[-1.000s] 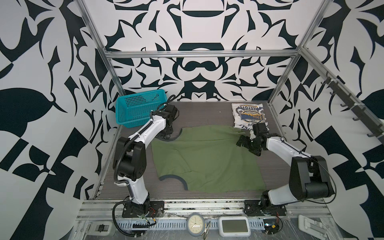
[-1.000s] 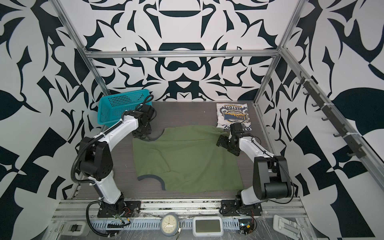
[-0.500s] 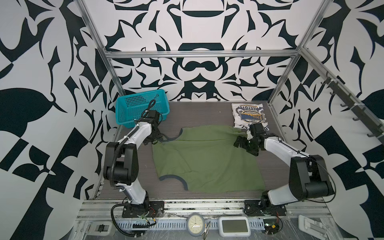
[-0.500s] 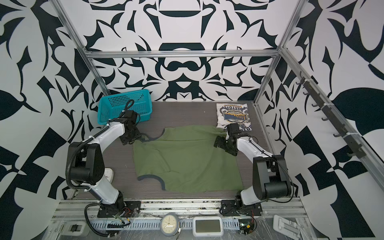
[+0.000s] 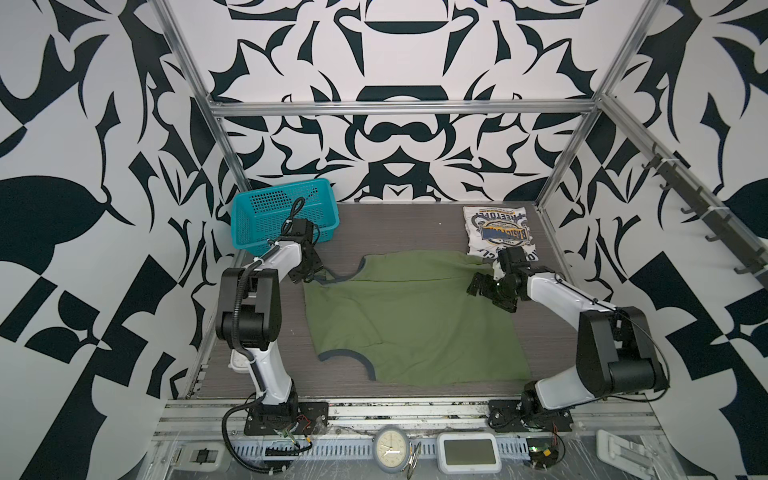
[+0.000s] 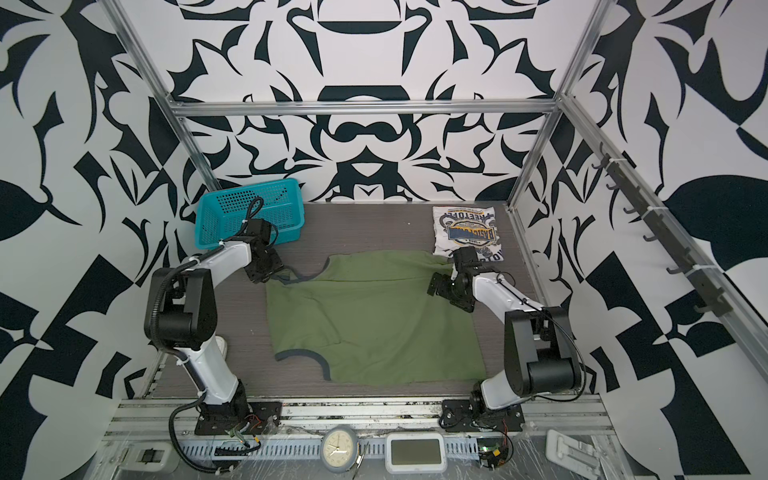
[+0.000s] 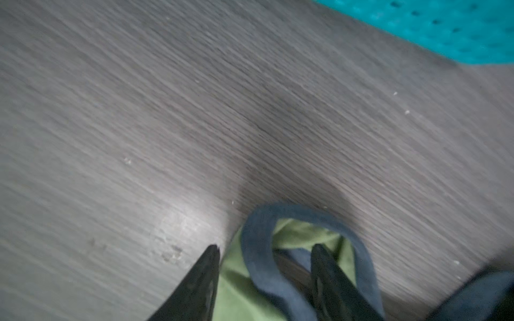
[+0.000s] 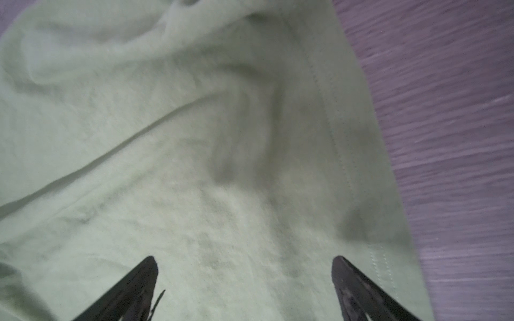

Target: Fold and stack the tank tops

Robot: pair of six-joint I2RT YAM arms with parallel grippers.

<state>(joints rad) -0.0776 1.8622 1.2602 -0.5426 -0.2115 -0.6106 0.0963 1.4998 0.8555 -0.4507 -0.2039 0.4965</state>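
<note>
The olive green tank top lies spread flat in the middle of the table, navy trim at its left armholes. A white tank top lies folded at the back right, badge print up. My left gripper is at the green top's far-left strap; its jaws stand apart with the navy strap loop and some green cloth between them. My right gripper hangs wide open low over the green top's far-right corner, near its hem.
A teal mesh basket stands at the back left, just behind the left arm. Bare grey table shows between the basket and the white top. Metal frame posts and patterned walls close in the sides.
My left gripper has moved left and toward the front, from the neckline to the strap's end, and its jaws stand as far apart as before. The right gripper has barely shifted.
</note>
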